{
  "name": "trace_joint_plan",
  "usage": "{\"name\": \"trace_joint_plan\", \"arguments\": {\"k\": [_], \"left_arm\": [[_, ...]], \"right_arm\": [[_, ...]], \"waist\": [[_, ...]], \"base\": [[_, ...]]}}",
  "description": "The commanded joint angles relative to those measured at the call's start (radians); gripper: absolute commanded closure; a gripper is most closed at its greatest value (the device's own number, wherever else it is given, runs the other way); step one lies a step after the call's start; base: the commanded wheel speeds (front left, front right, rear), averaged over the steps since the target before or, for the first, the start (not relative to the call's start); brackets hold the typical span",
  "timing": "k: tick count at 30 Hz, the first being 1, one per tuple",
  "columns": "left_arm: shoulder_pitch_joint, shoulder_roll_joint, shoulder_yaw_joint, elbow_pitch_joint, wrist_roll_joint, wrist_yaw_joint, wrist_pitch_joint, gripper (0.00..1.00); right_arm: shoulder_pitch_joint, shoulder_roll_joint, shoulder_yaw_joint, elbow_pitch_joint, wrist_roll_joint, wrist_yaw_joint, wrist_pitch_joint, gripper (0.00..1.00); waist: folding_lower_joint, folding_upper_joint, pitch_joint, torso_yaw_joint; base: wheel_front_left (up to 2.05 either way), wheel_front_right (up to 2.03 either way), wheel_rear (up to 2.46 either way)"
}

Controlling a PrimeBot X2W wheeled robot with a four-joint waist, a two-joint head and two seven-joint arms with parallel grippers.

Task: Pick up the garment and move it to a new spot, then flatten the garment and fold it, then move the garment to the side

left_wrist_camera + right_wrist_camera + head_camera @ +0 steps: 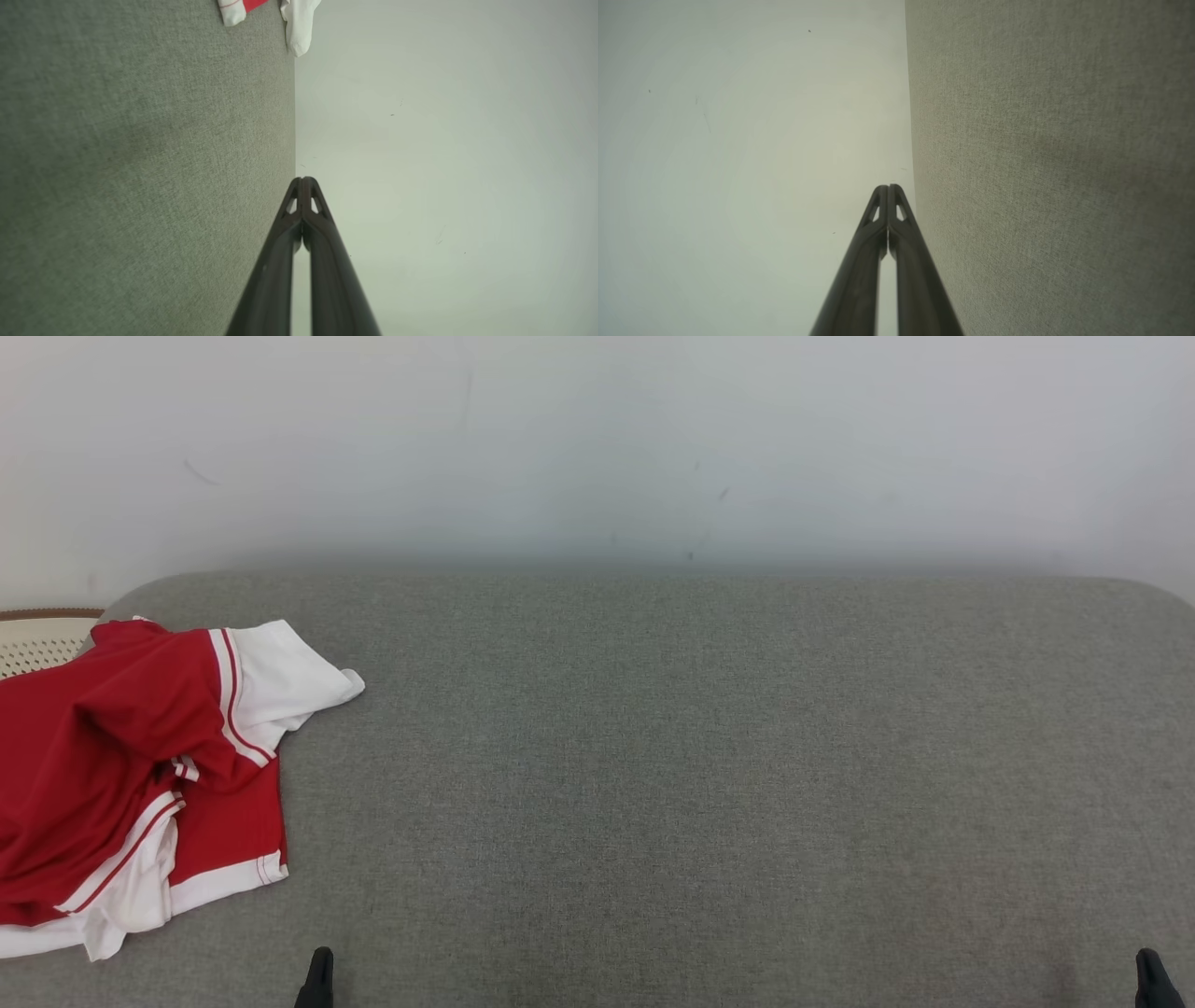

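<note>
Two closed, empty grippers: left gripper (303, 179) should open wide, reach the shirt (131, 756) and pinch a thick red fold; right gripper (888, 186) waits

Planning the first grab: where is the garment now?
In the head view the garment lies crumpled at the left end of the grey cushion, up-left of the left gripper.

Grey fabric surface (709, 784) against a pale wall (597, 448), a cane-woven piece (37, 642) beside it.

Two end effectors, the left end effector (319, 971) and the right end effector (1150, 973), one garment (121, 756), one grey padded surface (700, 756).
</note>
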Motion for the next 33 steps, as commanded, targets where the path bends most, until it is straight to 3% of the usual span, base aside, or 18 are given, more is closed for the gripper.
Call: {"name": "trace_joint_plan", "arguments": {"k": [1, 33], "left_arm": [[0.003, -0.001, 0.004, 0.003, 0.006, -0.004, 0.002, 1.00], [0.003, -0.001, 0.004, 0.003, 0.006, -0.004, 0.002, 1.00]], "right_arm": [[-0.007, 0.003, -0.002, 0.002, -0.004, 0.000, 0.004, 1.00], [-0.007, 0.003, -0.002, 0.002, -0.004, 0.000, 0.004, 1.00]], "waist": [[0.0000, 0.0000, 0.000, 0.000], [0.0000, 0.0000, 0.000, 0.000]], "base": [[0.00, 0.00, 0.00], [0.00, 0.00, 0.00]]}}
